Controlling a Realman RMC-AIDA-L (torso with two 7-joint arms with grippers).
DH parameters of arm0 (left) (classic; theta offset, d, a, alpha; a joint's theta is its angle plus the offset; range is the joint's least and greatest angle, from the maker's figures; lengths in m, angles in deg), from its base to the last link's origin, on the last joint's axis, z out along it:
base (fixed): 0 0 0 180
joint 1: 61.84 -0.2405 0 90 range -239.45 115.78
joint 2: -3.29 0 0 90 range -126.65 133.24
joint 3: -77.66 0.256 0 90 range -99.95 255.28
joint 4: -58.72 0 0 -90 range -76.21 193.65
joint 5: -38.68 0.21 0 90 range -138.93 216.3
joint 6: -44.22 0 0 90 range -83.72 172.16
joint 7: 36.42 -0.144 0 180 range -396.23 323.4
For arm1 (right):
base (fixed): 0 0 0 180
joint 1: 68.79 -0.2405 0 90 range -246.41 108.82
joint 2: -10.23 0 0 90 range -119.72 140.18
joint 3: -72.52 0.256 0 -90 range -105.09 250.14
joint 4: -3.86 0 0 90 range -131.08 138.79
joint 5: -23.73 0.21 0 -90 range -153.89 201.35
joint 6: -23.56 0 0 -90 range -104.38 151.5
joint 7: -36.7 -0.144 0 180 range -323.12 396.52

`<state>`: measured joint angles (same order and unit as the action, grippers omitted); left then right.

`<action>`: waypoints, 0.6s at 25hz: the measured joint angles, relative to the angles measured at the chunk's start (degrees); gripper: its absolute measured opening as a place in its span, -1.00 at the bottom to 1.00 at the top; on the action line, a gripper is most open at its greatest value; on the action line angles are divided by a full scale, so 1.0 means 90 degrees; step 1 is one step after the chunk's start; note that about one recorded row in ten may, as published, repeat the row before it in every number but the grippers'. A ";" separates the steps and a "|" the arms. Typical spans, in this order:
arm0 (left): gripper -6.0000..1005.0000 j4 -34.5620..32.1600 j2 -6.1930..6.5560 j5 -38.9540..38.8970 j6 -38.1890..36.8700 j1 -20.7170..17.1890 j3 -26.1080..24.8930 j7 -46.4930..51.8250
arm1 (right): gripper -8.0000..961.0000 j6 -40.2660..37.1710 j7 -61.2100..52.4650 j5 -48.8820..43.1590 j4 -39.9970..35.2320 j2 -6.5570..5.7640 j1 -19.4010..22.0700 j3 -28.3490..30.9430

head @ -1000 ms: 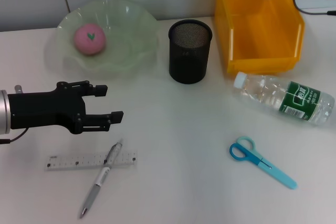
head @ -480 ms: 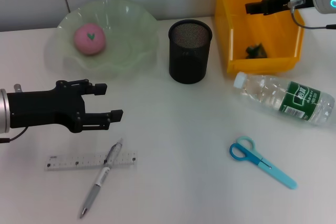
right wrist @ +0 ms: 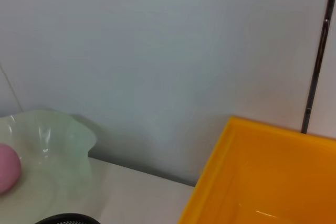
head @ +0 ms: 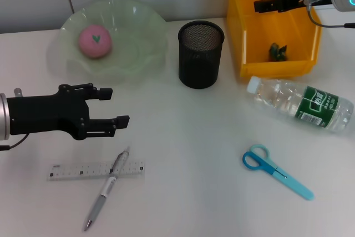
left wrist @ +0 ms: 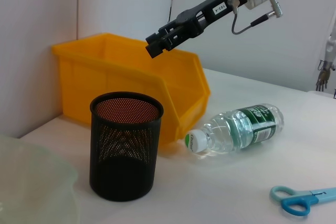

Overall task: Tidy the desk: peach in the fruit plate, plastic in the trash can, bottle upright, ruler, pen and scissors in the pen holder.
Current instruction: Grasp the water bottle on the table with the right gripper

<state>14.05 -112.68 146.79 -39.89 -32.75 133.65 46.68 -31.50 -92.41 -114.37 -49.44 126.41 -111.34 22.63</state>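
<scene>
While hovering above the bin:
right gripper (head: 259,5): opening, empty
left gripper (head: 113,107): gaping, empty
bin (head: 244,37): one, glossy yellow, holding crumpled plastic (head: 277,52)

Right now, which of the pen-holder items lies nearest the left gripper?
The pen, crossing over the ruler just below the left gripper. The scissors lie far off on the right side.

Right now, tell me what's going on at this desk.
The right gripper hangs over the yellow bin, with the green plastic scrap lying inside. The peach sits in the fruit plate. The bottle lies on its side. The left gripper hovers open above the ruler and pen.
</scene>
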 joint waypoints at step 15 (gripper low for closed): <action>0.62 -0.0003 0.0009 0.0000 0.0008 0.0026 -0.0073 -0.0039 | 0.65 -0.1913 0.0076 0.0305 -0.1411 -0.0140 0.0193 0.0297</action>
<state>14.02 -112.60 146.79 -39.82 -32.52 132.99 46.33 -48.71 -91.72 -111.63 -62.14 125.15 -109.60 25.30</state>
